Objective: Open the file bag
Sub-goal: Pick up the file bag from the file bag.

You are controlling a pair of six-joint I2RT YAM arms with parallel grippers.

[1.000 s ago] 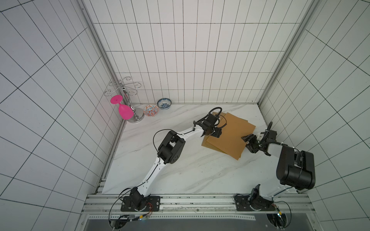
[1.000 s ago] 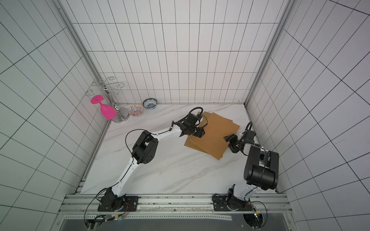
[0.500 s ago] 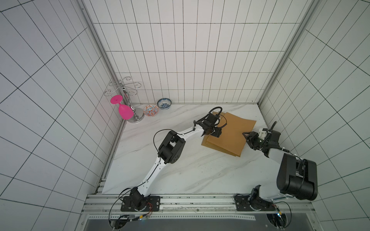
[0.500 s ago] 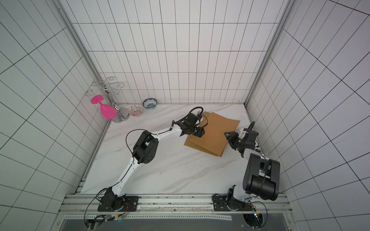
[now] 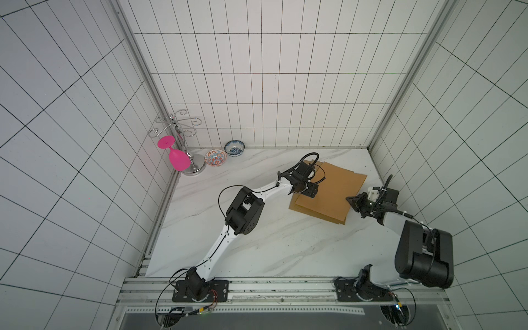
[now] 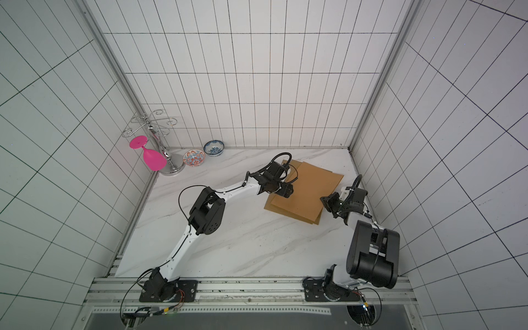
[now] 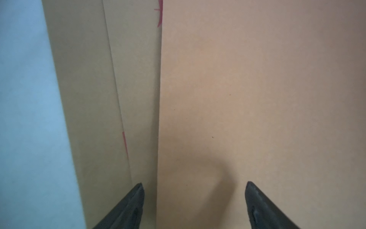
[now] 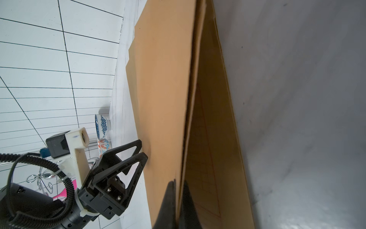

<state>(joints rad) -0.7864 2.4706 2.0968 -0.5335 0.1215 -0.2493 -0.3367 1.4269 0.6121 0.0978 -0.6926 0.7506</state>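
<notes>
Though it reads as a flat slab in both top views, the file bag on the far right of the desk is probably light, floppy, slide-prone paper. Left wrist view: left tool is spread wide, empty, over the bag's top face. Right wrist view: right tool is clamped on the upper sheet's edge, lifted off the lower sheet; that edge is the grip point.
</notes>
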